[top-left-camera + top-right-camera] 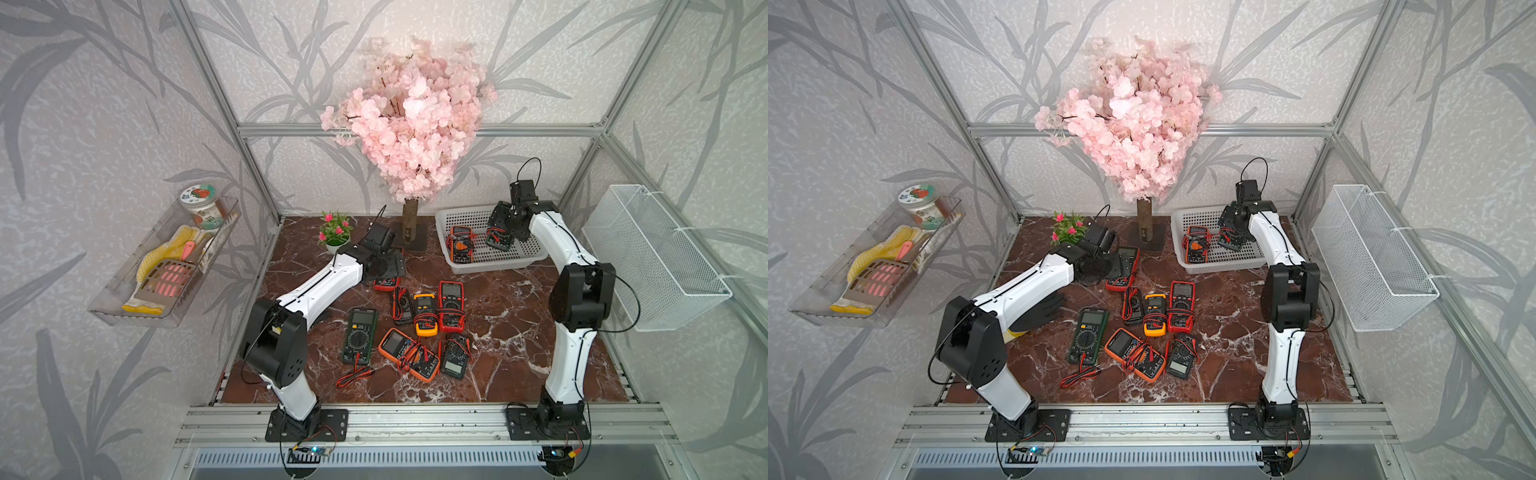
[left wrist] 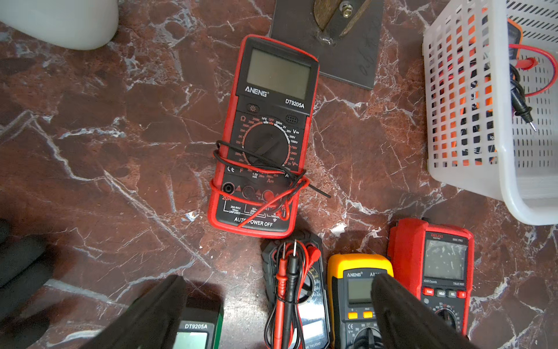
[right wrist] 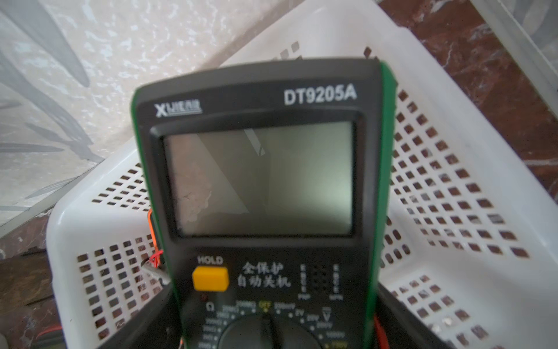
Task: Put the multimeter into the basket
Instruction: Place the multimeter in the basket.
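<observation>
My right gripper point(image 3: 271, 326) is shut on the lower body of a black multimeter with a green edge point(image 3: 259, 175). It holds it tilted inside the outline of the white basket point(image 3: 453, 181) at the back right point(image 1: 457, 216). Whether the meter touches the basket floor I cannot tell. An orange multimeter point(image 1: 461, 247) lies in the basket beside it. My left gripper point(image 2: 277, 317) is open, hovering over the table just short of a red multimeter point(image 2: 265, 136) wrapped in its leads, partly hidden under the gripper point(image 1: 388, 266) in a top view.
Several more multimeters lie mid-table: green point(image 1: 359, 332), orange point(image 1: 409, 353), yellow point(image 1: 426, 313), red point(image 1: 451, 305). The blossom tree's base plate point(image 1: 409, 241) and a small potted plant point(image 1: 334, 232) stand at the back. A wire-mesh bin point(image 1: 656, 257) and a clear tray point(image 1: 166, 257) hang on the walls.
</observation>
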Tool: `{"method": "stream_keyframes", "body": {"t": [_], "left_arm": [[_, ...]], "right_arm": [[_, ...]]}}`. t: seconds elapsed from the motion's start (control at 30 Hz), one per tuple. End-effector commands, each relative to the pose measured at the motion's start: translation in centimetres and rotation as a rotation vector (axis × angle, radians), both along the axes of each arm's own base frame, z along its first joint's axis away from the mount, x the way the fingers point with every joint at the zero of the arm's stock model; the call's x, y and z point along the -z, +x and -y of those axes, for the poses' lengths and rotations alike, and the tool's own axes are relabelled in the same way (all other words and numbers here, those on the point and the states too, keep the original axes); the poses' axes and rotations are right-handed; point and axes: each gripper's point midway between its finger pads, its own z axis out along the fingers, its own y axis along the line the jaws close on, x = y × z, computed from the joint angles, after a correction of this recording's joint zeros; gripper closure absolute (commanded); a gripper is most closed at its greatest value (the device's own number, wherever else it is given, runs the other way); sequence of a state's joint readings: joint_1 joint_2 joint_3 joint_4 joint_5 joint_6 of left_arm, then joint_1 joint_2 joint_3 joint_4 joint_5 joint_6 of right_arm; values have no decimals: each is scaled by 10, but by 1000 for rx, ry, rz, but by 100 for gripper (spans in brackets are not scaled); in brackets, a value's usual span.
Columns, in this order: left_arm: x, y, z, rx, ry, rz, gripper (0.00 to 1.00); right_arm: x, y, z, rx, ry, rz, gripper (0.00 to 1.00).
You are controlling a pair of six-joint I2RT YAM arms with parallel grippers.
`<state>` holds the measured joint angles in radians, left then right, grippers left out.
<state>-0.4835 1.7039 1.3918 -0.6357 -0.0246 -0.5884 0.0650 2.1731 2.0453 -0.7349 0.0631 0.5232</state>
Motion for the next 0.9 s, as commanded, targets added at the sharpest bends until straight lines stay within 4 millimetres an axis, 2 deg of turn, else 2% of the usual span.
{"method": "stream_keyframes", "body": {"t": [0.0,0.17,0.27,0.43,0.77,0.87], "left_arm": [[-3,2,-1,13,20,-5,0],[-3,4,0,9,18,-6,0],[-2,6,0,5,12,-7,0],[2,10,4,8,-2,-16,0],[9,16,11,23,-17,-34,0],[10,16,12,27,-22,-37,0]], "right_arm": [[-4,16,7,-47,-67,3,42],[3,33,10,-100,-138,-30,42],[13,32,10,-116,-143,-78,43],[34,15,9,-128,-133,-167,45],[56,-29,7,-122,-99,-206,45],[59,-36,7,-117,-91,-212,45]]}}
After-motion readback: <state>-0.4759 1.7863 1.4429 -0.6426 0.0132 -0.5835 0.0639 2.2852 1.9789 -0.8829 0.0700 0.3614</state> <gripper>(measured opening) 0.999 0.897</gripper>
